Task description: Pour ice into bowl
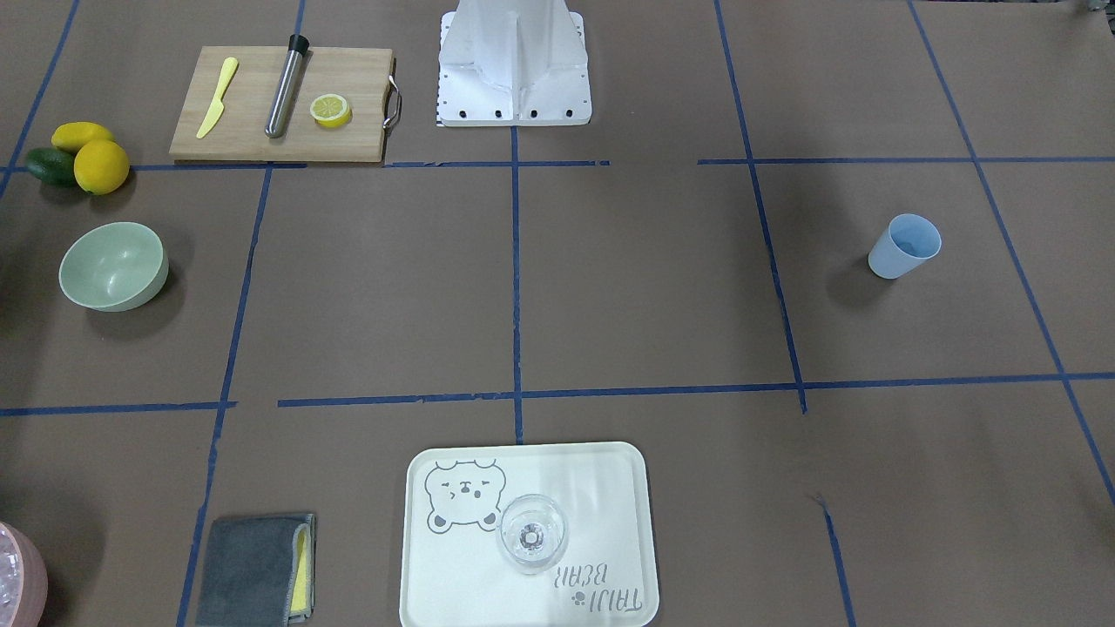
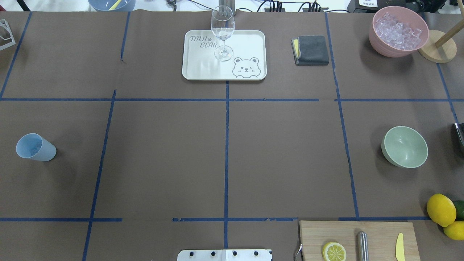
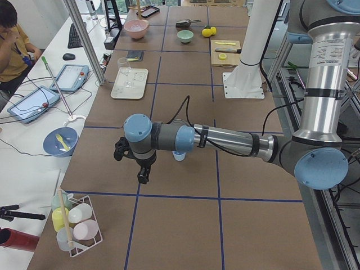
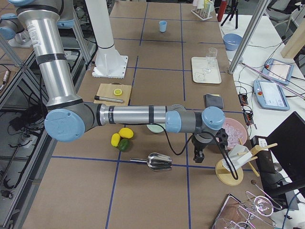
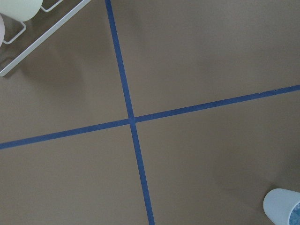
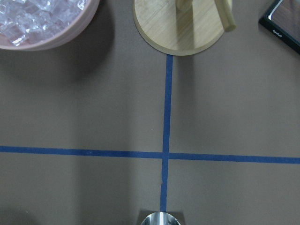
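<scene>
The pale mint-green bowl (image 2: 405,146) stands upright and empty at the table's right side; it also shows in the front-facing view (image 1: 113,266). The ice (image 2: 398,30) fills a pink container (image 2: 395,49) at the far right corner and shows in the right wrist view (image 6: 37,18). My right gripper (image 4: 197,156) hangs between the pink container and a metal scoop (image 4: 157,162) that lies on the table. My left gripper (image 3: 142,179) hangs over bare table near the light blue cup (image 2: 35,146). I cannot tell whether either gripper is open or shut.
A wine glass (image 2: 222,30) stands on a white tray (image 2: 250,40). A grey cloth (image 2: 311,50), a wooden stand (image 2: 436,50), lemons (image 2: 441,209) and a cutting board (image 2: 380,232) with a lemon half, muddler and knife sit on the right. A cup rack (image 3: 76,225) stands at the left end.
</scene>
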Available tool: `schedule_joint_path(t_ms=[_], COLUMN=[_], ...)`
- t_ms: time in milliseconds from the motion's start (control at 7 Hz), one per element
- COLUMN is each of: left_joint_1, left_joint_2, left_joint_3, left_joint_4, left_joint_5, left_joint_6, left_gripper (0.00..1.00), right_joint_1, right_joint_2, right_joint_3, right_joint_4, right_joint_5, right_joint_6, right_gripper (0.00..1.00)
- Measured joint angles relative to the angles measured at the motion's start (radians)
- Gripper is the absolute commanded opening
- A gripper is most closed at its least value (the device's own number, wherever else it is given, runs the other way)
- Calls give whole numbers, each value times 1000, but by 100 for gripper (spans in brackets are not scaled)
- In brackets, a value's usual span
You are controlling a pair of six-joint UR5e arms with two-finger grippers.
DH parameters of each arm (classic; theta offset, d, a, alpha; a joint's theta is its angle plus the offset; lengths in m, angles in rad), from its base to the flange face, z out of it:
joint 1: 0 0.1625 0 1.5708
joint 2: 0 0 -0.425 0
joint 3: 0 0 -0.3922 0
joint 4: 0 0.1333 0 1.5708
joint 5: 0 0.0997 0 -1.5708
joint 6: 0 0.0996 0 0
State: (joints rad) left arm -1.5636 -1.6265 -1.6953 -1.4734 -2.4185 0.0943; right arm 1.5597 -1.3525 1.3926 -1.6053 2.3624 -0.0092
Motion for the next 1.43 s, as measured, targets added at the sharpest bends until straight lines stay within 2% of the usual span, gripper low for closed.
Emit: schedule_joint_path(t_ms=[571,857,1000,1143,1429], left_joint_1=[5,13,22,40,59], left_joint_2=[-1,11,14,15,17], left_joint_3=[-68,-84,-86,-88,-101], left_joint_4=[11,11,11,10,8], left_joint_5=[35,38,35,32,30], left_joint_6=[9,13,14,14,15], left_gripper=[100,100,100,100,100], right_joint_1=[-15,-35,-83,-160,-329], right_joint_2=[-161,-207,-224,-244,-277], right_joint_3=[188,219,243,271,292], right_joint_4=[5,15,49,127,378], right_joint_5=[15,72,119,143,88], right_joint_6=[-4,9,76,212,541], right_gripper=[100,100,100,100,100])
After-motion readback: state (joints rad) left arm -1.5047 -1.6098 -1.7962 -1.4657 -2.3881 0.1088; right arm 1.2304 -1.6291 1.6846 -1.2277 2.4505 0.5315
